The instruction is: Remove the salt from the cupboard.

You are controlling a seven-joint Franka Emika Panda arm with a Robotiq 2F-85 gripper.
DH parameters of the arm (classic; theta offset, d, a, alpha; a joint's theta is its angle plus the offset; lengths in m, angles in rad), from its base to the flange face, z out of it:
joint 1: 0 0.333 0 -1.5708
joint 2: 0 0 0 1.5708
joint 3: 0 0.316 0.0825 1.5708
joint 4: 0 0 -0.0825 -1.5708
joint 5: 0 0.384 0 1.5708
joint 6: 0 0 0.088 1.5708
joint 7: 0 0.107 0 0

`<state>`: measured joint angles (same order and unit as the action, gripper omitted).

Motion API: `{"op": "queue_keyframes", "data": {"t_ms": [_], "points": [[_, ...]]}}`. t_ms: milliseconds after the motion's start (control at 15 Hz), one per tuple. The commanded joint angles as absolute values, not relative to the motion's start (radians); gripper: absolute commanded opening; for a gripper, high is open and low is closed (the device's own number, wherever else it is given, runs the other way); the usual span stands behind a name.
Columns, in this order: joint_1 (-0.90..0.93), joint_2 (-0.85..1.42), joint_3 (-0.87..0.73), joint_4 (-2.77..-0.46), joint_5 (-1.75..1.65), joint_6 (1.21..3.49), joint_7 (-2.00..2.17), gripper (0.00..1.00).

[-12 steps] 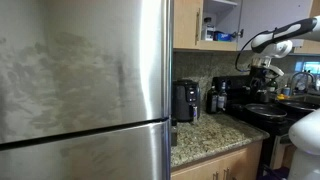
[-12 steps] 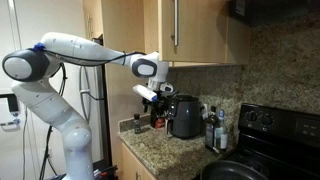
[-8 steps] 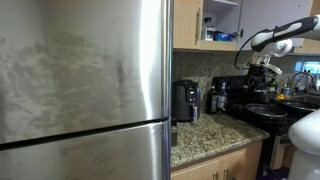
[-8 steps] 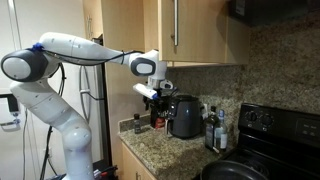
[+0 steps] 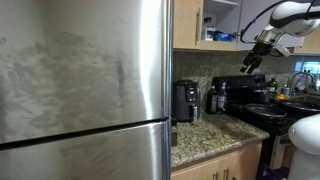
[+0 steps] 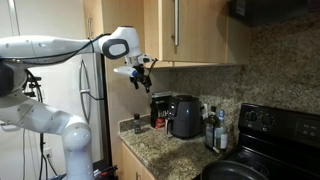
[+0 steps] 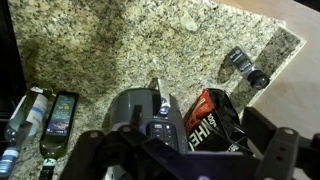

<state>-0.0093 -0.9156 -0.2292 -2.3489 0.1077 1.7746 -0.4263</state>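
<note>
The cupboard (image 5: pixel 224 18) stands open above the counter, white inside. A white bottle (image 5: pixel 209 35) and a blue item (image 5: pixel 226 37) sit on its shelf. I cannot make out the salt in any view. My gripper (image 5: pixel 254 62) hangs in the air in front of and a little below the cupboard shelf; it also shows in an exterior view (image 6: pixel 142 79). In the wrist view my gripper (image 7: pixel 183 152) is open and empty, its fingers spread wide, high above the counter.
Below me on the granite counter (image 7: pixel 110 50) are the black air fryer (image 7: pixel 145 115), a red and black bag (image 7: pixel 214 116), bottles (image 7: pixel 42 120) and one small shaker (image 7: pixel 244 67). The big steel fridge (image 5: pixel 85 90) fills one side. A stove with a pan (image 5: pixel 262 110) is nearby.
My arm has risen from beside the air fryer up to the height of the cupboard's lower shelf. The gripper stays open and empty.
</note>
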Motion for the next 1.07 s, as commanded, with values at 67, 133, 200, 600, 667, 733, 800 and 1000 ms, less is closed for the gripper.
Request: {"op": "queue_keyframes", "data": {"t_ms": [67, 133, 200, 600, 667, 733, 800, 1000], "points": [[0.002, -0.946, -0.235, -2.335, 0.100, 1.912, -0.422, 1.00], [0.009, -0.947, -0.233, -2.306, 0.094, 1.937, -0.431, 1.00], [0.017, -0.949, -0.230, -2.268, 0.092, 1.965, -0.430, 1.00], [0.080, -0.939, -0.241, -2.141, 0.102, 2.046, -0.419, 1.00], [0.093, -0.935, -0.246, -2.124, 0.105, 2.046, -0.421, 1.00], [0.101, -0.932, -0.251, -2.120, 0.107, 2.047, -0.423, 1.00], [0.098, -0.891, -0.247, -2.106, 0.109, 2.092, -0.401, 1.00], [0.120, -0.773, -0.251, -2.021, 0.180, 2.312, -0.300, 1.00]]}}
